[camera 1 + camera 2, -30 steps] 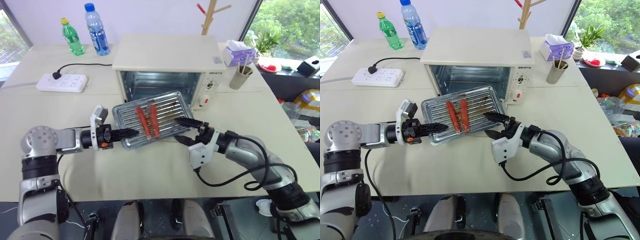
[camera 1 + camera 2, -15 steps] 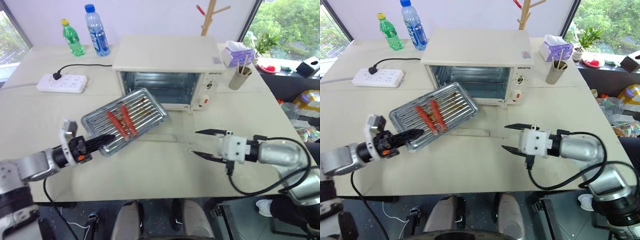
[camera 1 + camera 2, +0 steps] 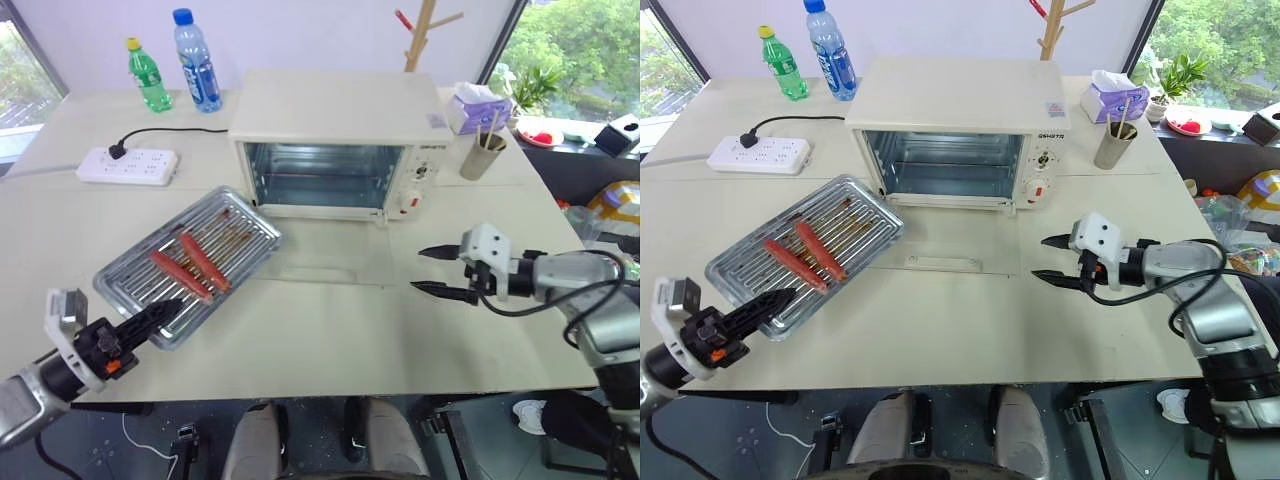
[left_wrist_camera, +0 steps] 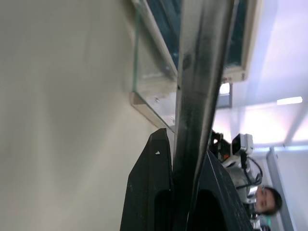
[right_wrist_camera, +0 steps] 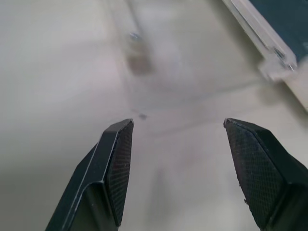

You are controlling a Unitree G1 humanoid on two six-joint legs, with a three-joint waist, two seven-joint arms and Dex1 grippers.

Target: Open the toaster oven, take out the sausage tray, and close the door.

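The cream-white toaster oven (image 3: 330, 125) stands at the table's middle back with its cavity showing. Its glass door (image 3: 330, 262) lies folded down flat on the table in front, the white bar handle (image 3: 940, 263) toward me. The silvery sausage tray (image 3: 195, 262) with two red sausages (image 3: 190, 267) hangs tilted over the table's left front. My left gripper (image 3: 163, 313) is shut on the tray's near rim (image 4: 202, 72), one finger (image 4: 149, 192) on each side. My right gripper (image 3: 436, 270) is open and holds nothing, right of the door; its fingers (image 5: 118, 168) frame bare table.
At the back left stand a green bottle (image 3: 147, 74), a blue bottle (image 3: 193, 58) and a white power strip (image 3: 128, 165) with a cable. A tissue box (image 3: 478, 106) and a cup of sticks (image 3: 481, 152) sit at the back right. A person (image 4: 262, 199) is beside my right arm.
My left gripper carried the tray left and toward me, away from the oven. My right gripper, open at the tray's right edge before, swung right and rolled its fingers over.
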